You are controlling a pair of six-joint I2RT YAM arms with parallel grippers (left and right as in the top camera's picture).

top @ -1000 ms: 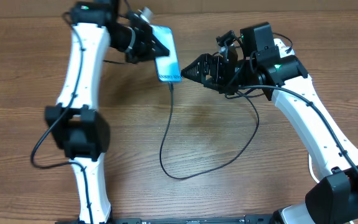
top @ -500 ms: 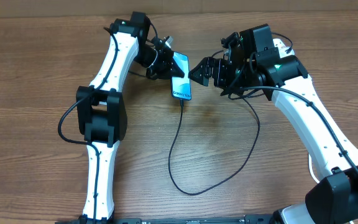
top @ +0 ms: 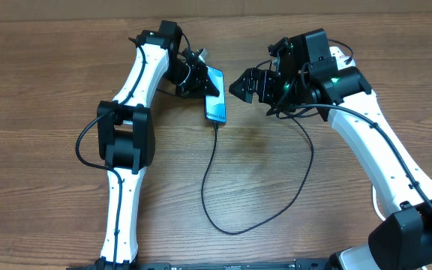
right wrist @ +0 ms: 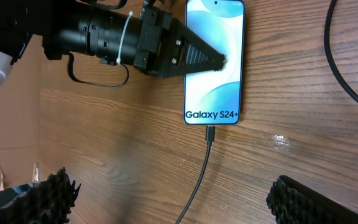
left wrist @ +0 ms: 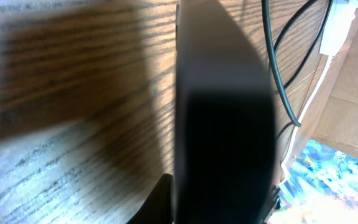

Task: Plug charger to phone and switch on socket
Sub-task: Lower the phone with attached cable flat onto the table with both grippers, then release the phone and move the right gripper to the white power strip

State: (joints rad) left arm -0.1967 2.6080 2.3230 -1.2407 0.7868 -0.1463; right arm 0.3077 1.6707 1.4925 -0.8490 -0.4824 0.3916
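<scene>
Wood-grain tabletop [top: 43, 90], brown, with both arms reaching in toward the far middle. The phone [top: 215, 96] is there near the far edge, screen up and light blue-white. "Galaxy S24+" is readable in the right wrist view. Its long side runs roughly toward the near edge. Can't tell if it rests flat on the wood or sits a touch above it.

Left claw [top: 205, 81] comes in from the phone's left side and is clamped on the phone. One black ribbed finger [right wrist: 194, 59] lies across the screen, tip about mid-screen. The other finger is hidden under the handset. The left wrist view is mostly a blurred dark slab, close up, filling the gap between the fingers.

The charger [top: 205, 191] is a thin black cable, its small connector tip seated in the phone's bottom port, straight in line. From there the cable runs toward the near edge, loops round and climbs back up under the right arm.

Right claw [top: 240, 84] hangs just beside the phone's right side, not touching it. Its jaws are spread wide with nothing between them. Both ribbed pads [right wrist: 48, 196] sit at the bottom corners of its own view.

A white cord [left wrist: 312, 99] shows at the right of the left wrist view. It leads up to a white plastic piece cut off by the frame corner.
</scene>
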